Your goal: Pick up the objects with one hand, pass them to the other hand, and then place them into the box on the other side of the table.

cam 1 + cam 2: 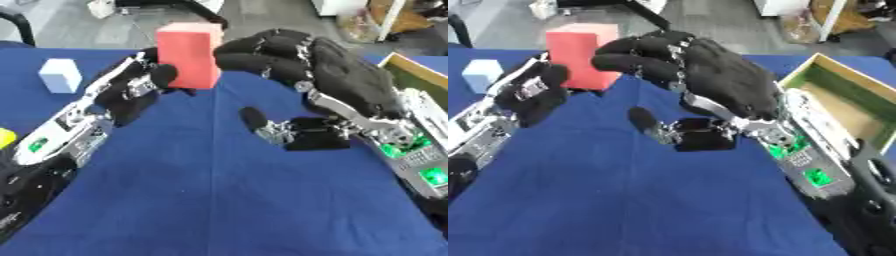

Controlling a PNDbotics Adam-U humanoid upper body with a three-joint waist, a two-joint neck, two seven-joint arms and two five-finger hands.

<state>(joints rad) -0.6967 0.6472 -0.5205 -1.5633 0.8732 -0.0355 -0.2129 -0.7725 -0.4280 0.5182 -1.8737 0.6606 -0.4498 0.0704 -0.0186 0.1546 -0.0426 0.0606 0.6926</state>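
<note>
Two hands at red block, left hand gripping, right hand curled beside

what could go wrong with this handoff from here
1. The left hand holds the red block only by its lower edge, so it could tip or slip as the right hand closes in.
2. The right hand's fingers curl beside the block without wrapping it; letting go too soon might drop it short of the box.

The left hand covers the lower left of the red block. The box at the tabletop's right edge is cut off. A yellow shape at the left edge is unidentifiable.
</note>
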